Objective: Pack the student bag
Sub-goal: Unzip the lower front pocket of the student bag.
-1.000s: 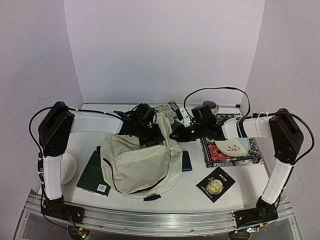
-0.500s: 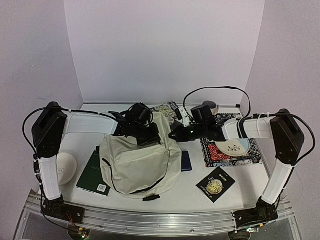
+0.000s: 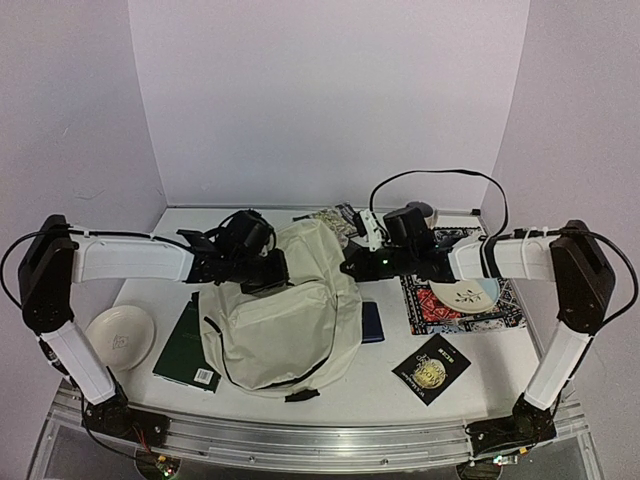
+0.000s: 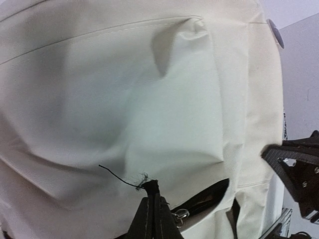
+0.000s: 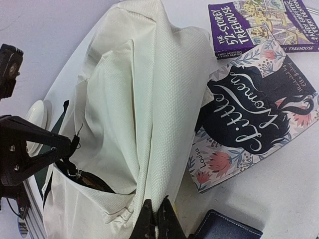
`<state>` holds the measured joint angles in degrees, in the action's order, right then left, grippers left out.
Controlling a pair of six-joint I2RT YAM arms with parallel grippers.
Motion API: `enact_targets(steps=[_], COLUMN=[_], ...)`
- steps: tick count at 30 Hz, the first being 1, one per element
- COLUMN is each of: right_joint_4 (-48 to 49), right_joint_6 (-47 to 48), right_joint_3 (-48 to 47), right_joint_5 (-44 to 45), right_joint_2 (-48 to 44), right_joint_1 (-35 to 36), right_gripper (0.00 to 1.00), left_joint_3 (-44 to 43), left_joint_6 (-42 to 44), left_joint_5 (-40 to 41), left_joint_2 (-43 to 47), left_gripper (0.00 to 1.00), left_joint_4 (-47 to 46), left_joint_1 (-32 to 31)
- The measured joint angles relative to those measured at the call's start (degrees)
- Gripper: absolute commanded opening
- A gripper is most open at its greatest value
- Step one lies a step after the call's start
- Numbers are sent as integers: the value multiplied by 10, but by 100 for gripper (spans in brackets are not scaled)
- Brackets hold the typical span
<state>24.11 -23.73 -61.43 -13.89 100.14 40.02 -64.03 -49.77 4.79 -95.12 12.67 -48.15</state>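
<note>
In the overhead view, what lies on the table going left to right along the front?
white plate → green book → student bag → dark blue book → black book with gold emblem

Cream student bag (image 3: 283, 322), slumped, partly unzipped

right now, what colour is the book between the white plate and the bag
The book is dark green, clearest in the top external view.
</note>
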Motion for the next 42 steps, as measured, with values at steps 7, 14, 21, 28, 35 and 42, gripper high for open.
enact_targets(steps=[7, 14, 21, 28, 35, 42], right_joint_4=[-12, -25, -36, -46, -64, -73], right_joint_6=[1, 5, 9, 12, 20, 27], right_joint_3=[0, -2, -6, -15, -32, -60], right_joint_5=[8, 10, 9, 5, -3, -4], right_joint_2=[-5, -12, -13, -13, -9, 2], right_joint_1=[1, 1, -2, -4, -17, -28], right_gripper=[0, 0, 0, 0, 0, 20], left_joint_3=[72, 136, 208, 226, 226, 221], left_joint_6=[15, 10, -32, -58, -16, 8], left_joint_5=[73, 144, 163, 180, 120, 32], left_joint_2=[80, 171, 212, 240, 246, 255], left_gripper=[0, 0, 0, 0, 0, 4], left_joint_4=[50, 108, 132, 155, 133, 81], left_joint_1=[14, 26, 37, 41, 43, 23])
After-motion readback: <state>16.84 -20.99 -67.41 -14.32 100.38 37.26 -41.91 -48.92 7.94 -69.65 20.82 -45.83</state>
